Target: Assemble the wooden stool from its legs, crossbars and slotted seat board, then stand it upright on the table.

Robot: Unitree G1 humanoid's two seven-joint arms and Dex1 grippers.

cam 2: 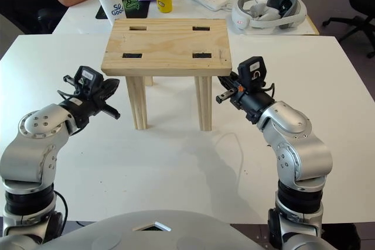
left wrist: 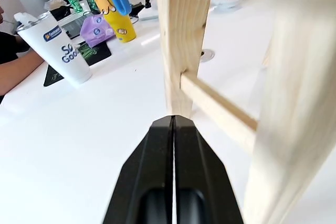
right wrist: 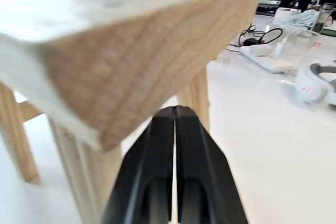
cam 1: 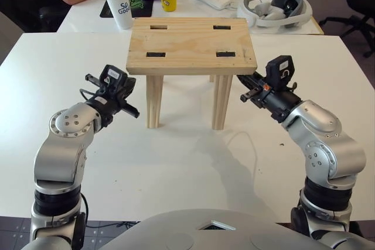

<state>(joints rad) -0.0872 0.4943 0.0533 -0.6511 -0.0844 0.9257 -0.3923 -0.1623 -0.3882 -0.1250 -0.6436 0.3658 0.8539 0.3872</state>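
A white table (cam 1: 176,168) carries the assembled wooden stool (cam 1: 190,45), which stands upright near the middle of its far edge. The left gripper (left wrist: 174,119) and right gripper (right wrist: 175,109) flank it, each with its fingers pressed together and holding nothing.

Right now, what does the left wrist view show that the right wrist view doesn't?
Left wrist, not right: a white tumbler and yellow bottle. Right wrist, not left: the seat board corner from slightly above, and a headset. Both: the arm's own shut pincer, left pincer and right pincer, stool legs and the white table.
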